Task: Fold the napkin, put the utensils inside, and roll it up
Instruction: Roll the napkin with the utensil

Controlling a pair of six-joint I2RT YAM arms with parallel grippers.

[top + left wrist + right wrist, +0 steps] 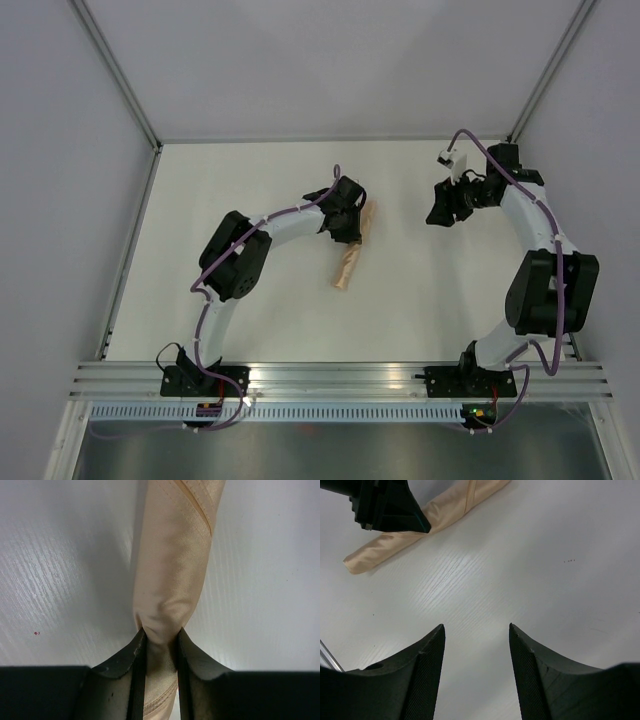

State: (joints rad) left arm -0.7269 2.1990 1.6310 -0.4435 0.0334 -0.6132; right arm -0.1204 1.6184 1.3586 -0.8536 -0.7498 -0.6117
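Observation:
The peach-orange napkin (351, 258) lies on the white table as a long, narrow roll, running from upper right to lower left in the top view. My left gripper (349, 228) is shut on the roll near its middle. In the left wrist view the cloth (172, 570) is pinched between both black fingers (125, 660). My right gripper (447, 208) stands open to the right of the roll, well apart from it. Between its fingers (427, 665) only bare table shows, and the napkin (395, 547) appears far off at the upper left. The utensils are hidden.
The white table (420, 300) is bounded by grey walls at the back and sides. A metal rail (340, 378) runs along the near edge, where both arm bases are bolted.

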